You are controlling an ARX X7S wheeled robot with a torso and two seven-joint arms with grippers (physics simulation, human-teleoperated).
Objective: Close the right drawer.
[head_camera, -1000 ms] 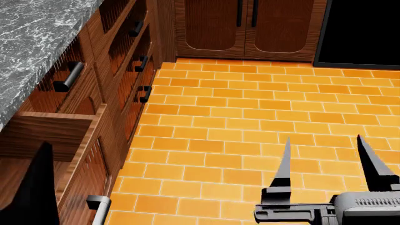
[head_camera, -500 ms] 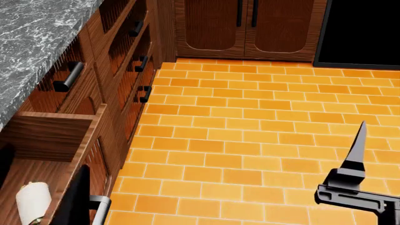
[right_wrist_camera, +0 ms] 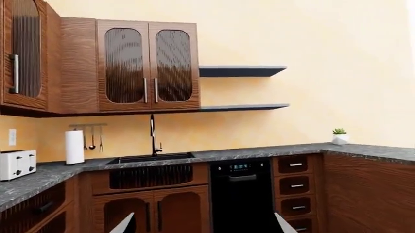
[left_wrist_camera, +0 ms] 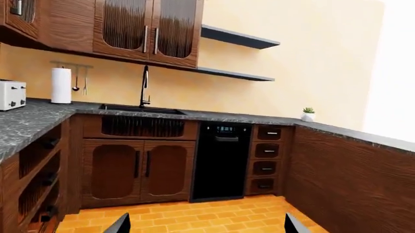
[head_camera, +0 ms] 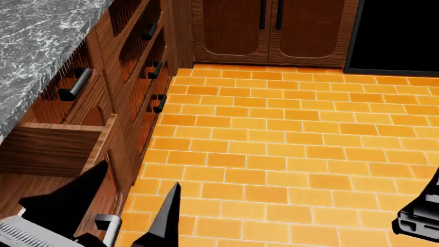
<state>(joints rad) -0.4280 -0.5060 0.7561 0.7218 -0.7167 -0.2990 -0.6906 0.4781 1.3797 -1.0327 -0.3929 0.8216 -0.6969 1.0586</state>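
Observation:
In the head view the right drawer (head_camera: 55,146) stands pulled out from the left cabinet run, a reddish-brown wood box. Its front panel faces the floor side, and one end of its silvery bar handle (head_camera: 110,223) shows there. My left gripper (head_camera: 141,175) is open at the lower left, one finger over the drawer front and the other over the tiles. It points into the room in the left wrist view (left_wrist_camera: 206,225) with nothing between the fingers. Only the body of my right gripper (head_camera: 420,221) shows at the right edge. The right wrist view shows the right gripper (right_wrist_camera: 204,224) open and empty.
A grey marble counter (head_camera: 34,41) overhangs the drawers. Above the open drawer is another front with a silvery bar handle (head_camera: 75,85), and past it are stacked drawers with dark handles (head_camera: 156,69). Cabinet doors (head_camera: 271,25) and a black dishwasher (head_camera: 394,31) close the far side of the orange tile floor (head_camera: 274,154).
My left gripper has moved to the right beside the drawer front, covering the white roll seen inside the drawer. My right gripper has slid right and down, and its fingers have left the head view.

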